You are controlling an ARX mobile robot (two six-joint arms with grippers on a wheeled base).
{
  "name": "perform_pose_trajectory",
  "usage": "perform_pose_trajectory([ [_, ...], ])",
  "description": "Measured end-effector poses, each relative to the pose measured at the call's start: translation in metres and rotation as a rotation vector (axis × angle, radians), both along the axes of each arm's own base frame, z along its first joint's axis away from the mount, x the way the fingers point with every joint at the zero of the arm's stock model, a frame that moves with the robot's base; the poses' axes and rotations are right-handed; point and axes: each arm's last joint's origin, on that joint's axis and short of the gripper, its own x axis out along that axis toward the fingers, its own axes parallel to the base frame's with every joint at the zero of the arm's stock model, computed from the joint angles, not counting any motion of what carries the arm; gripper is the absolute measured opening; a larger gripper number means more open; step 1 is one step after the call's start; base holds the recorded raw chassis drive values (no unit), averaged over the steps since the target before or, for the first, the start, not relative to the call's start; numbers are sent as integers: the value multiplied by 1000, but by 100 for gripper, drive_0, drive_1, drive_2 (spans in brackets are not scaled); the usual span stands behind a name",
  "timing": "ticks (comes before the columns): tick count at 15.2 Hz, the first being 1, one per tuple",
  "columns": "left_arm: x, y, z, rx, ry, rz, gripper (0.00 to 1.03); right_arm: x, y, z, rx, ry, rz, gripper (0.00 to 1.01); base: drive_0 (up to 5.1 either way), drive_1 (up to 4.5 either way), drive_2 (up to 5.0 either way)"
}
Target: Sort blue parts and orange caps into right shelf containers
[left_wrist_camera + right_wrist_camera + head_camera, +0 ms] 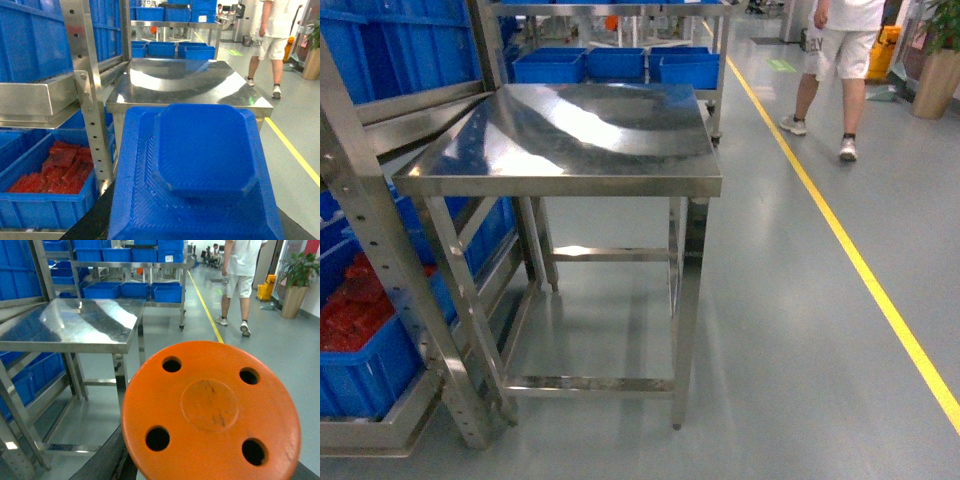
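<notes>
Left wrist view: a blue part [202, 150] fills the lower centre of the frame, evidently carried at the camera so it travels with the arm. In the right wrist view an orange cap [210, 412] with four holes fills the lower right likewise. Neither arm's jaws show, but each is holding its item. The steel tabletop [580, 130] is at centre; blue crates [615, 65] sit on a shelf at upper centre, likely the destination.
</notes>
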Motion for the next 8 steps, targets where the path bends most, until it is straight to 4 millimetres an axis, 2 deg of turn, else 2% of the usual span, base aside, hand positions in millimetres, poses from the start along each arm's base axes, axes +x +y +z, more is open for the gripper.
perform_pose_trajectory([
  [8, 0, 0, 0, 0, 3, 2, 42, 0, 0, 0, 0, -3, 1, 44, -483, 258, 258],
])
